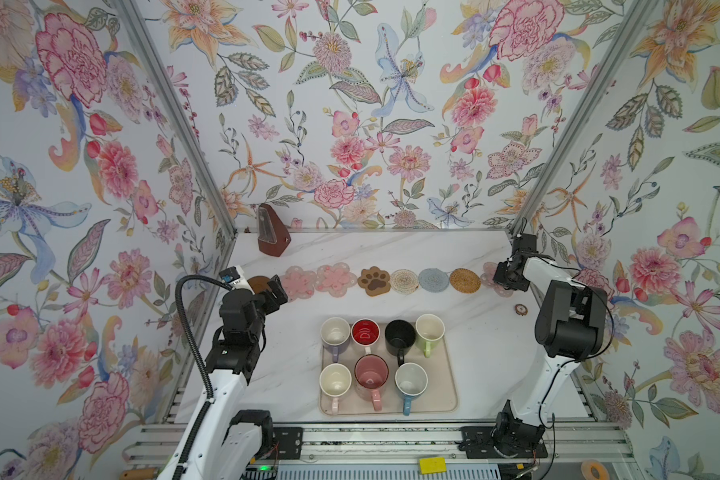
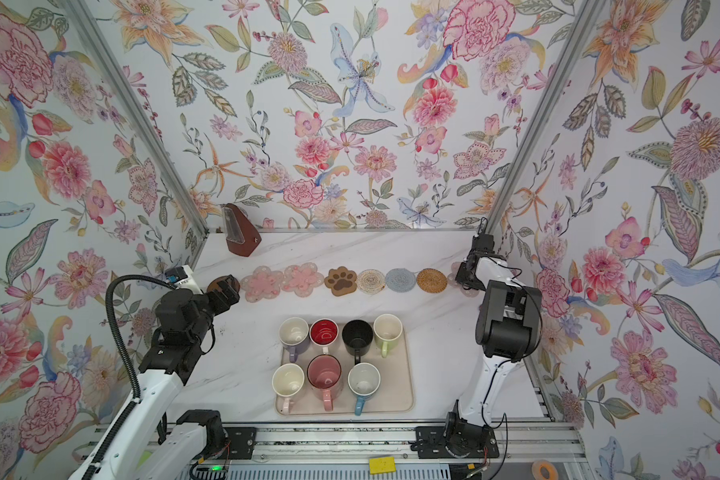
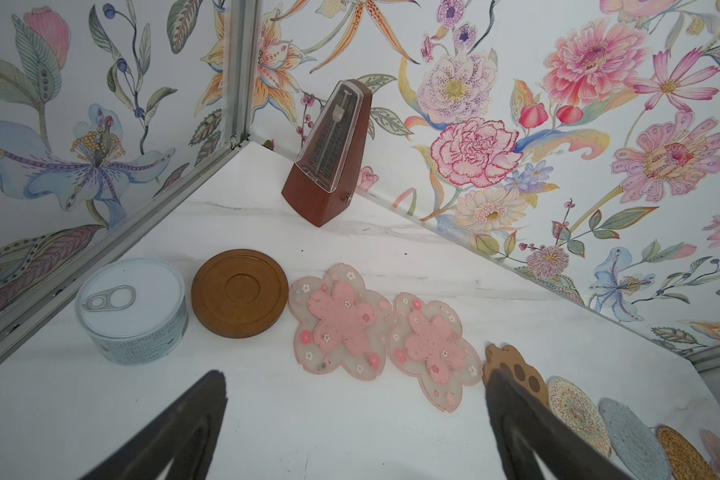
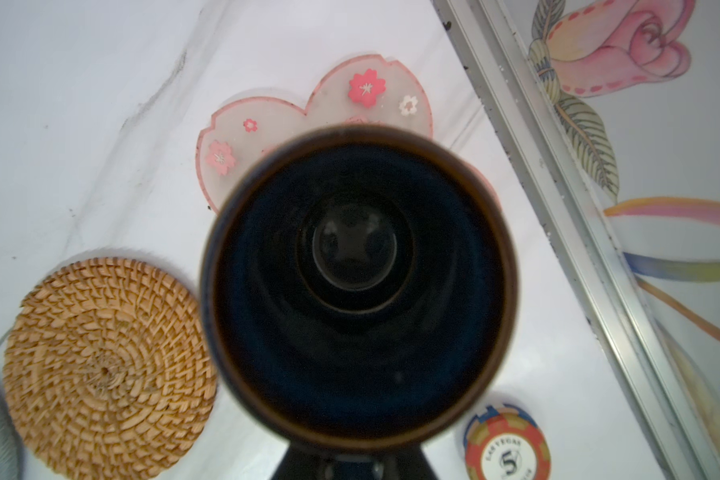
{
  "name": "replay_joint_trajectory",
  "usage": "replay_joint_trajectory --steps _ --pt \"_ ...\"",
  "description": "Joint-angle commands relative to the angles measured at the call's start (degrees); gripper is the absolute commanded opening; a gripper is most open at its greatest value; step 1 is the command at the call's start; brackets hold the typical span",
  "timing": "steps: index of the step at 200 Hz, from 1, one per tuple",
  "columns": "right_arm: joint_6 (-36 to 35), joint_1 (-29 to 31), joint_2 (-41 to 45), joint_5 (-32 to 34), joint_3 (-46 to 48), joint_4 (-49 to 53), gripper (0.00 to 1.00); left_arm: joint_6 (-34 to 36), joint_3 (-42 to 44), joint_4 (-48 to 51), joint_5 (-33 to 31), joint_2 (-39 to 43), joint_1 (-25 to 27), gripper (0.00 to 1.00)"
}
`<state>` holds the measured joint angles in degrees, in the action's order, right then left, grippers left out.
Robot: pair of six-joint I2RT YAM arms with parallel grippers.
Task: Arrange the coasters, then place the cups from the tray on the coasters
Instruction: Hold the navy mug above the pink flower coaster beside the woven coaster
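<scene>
Several coasters lie in a row across the table: brown disc (image 1: 258, 284), two pink flowers (image 1: 298, 282) (image 1: 335, 279), paw print (image 1: 373, 280), cream woven (image 1: 404, 281), grey woven (image 1: 433, 279), rattan (image 1: 464, 280) and a third pink flower (image 4: 242, 141). The beige tray (image 1: 445, 399) holds several cups, among them lavender (image 1: 334, 332), black (image 1: 400, 336) and blue (image 1: 410, 380). My right gripper (image 1: 506, 276) is shut on the small dark navy cup (image 4: 358, 282), directly over the third pink flower; I cannot tell if it rests there. My left gripper (image 3: 356, 376) hangs open and empty beside the brown disc.
A pale-blue lidded can (image 3: 132, 309) stands left of the brown disc, close to the left wall. A brown metronome (image 1: 272, 230) stands in the back left corner. A poker chip (image 4: 508, 449) lies near the right wall, just in front of the navy cup.
</scene>
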<state>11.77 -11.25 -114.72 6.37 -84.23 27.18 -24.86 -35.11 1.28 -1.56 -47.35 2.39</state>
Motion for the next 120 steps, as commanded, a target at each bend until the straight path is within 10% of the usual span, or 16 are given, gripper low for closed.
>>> replay_joint_trajectory --steps 1,120 --pt "0.61 -0.36 -0.79 -0.11 -1.64 -1.46 0.00 0.86 -0.12 0.48 1.35 0.32 -0.72 0.99" --pt "1.04 -0.22 -0.52 -1.80 -1.40 -1.24 0.21 0.60 0.15 0.42 1.39 0.92 -1.16 0.99"
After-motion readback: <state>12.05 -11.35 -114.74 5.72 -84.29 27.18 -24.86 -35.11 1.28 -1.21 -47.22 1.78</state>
